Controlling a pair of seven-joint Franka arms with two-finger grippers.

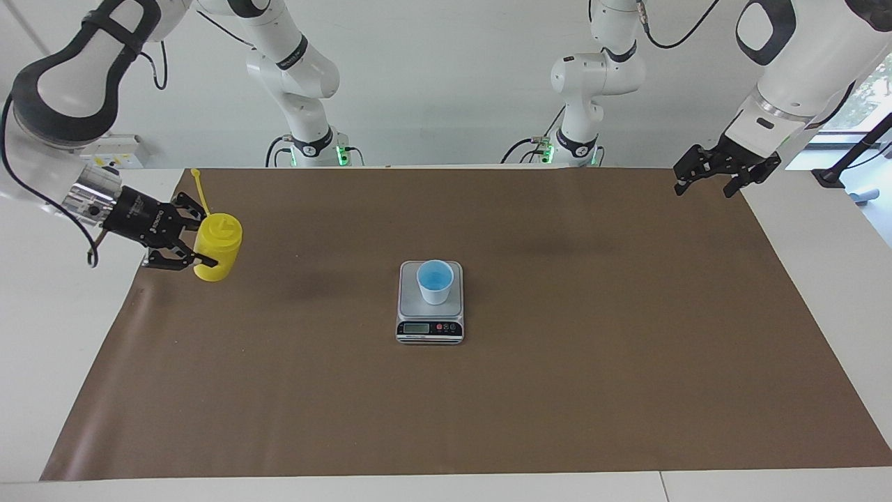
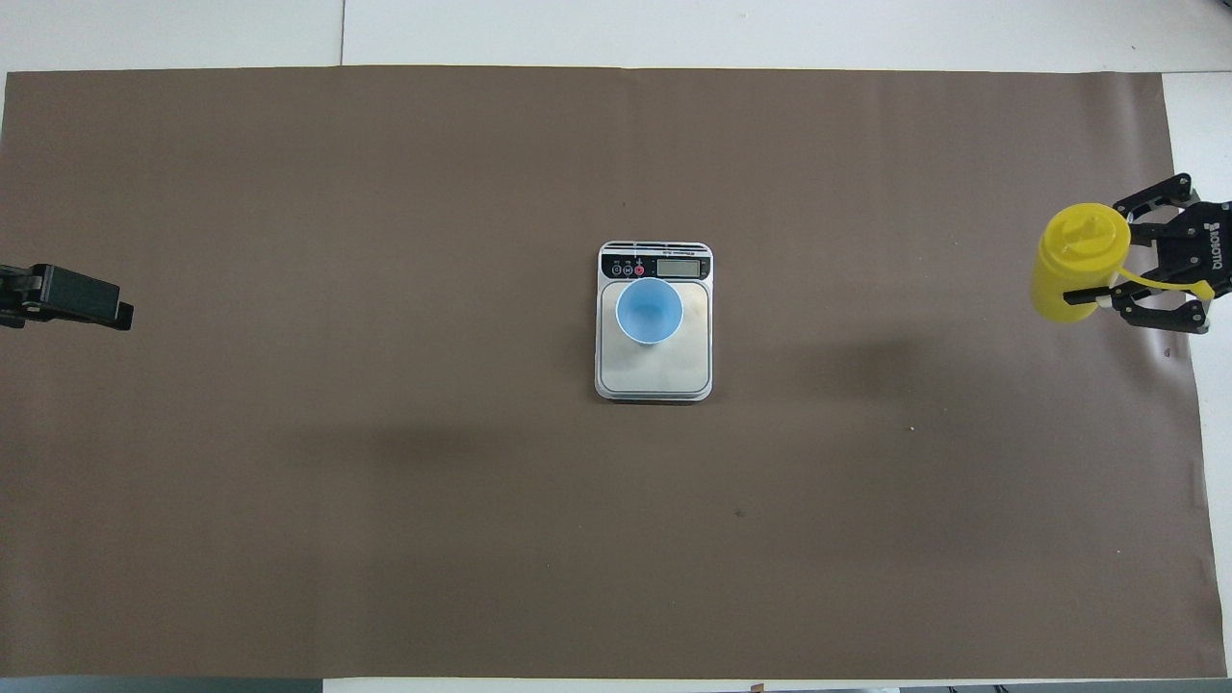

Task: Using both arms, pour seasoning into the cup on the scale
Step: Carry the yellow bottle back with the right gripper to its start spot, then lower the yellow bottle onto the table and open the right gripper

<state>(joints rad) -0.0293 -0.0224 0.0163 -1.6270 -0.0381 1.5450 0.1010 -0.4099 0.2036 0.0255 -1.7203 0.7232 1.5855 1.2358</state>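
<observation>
The yellow seasoning bottle [image 1: 224,244] is held up above the brown mat at the right arm's end of the table, its cap strand [image 1: 200,187] sticking up. My right gripper [image 1: 202,237] is closed on the bottle, with one finger on each side of it. The overhead view shows the bottle [image 2: 1064,274] and the right gripper [image 2: 1100,255] the same way. The light blue cup [image 1: 435,280] stands upright on the silver scale [image 1: 430,322] at the middle of the mat. My left gripper [image 1: 705,187] is open and empty, raised over the mat's edge at the left arm's end, and waits.
A brown mat [image 1: 557,390] covers most of the white table. The scale [image 2: 654,375] and cup [image 2: 650,311] are the only things at its middle. The arm bases stand along the table edge nearest the robots.
</observation>
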